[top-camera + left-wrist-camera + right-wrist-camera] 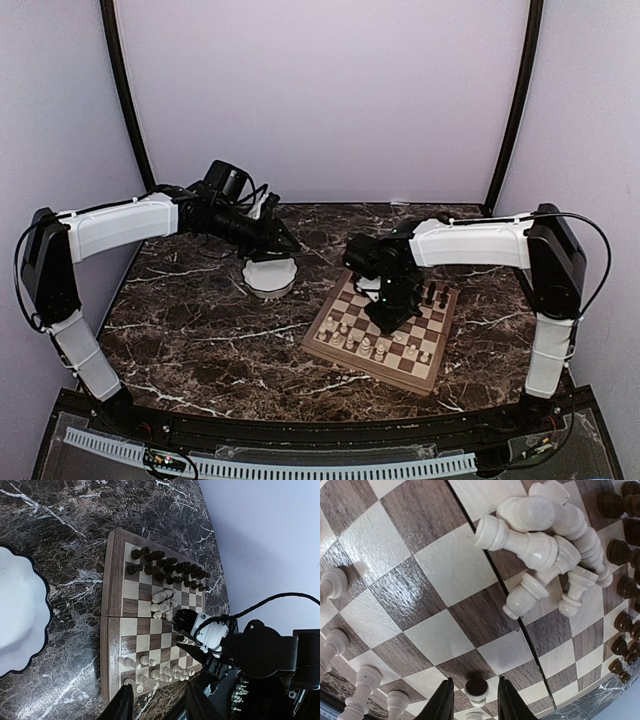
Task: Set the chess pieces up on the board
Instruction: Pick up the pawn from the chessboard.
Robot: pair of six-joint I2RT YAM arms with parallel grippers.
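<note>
While hanging low over the board [365, 365], straddles one small toppled piece [476, 689] with the right claw [475, 682], fingers apart and not pinching, likely lined up for a grip. Keeps the left claw [160, 687] parted and empty beyond the board's left corner, above the white bowl [270, 294] on the desk, probably to stay clear. Shows toppled pale pieces [545, 545] heaped at the board's middle, close beside the dark ranks [170, 567] along one edge; calls for care not to nudge either.
</note>
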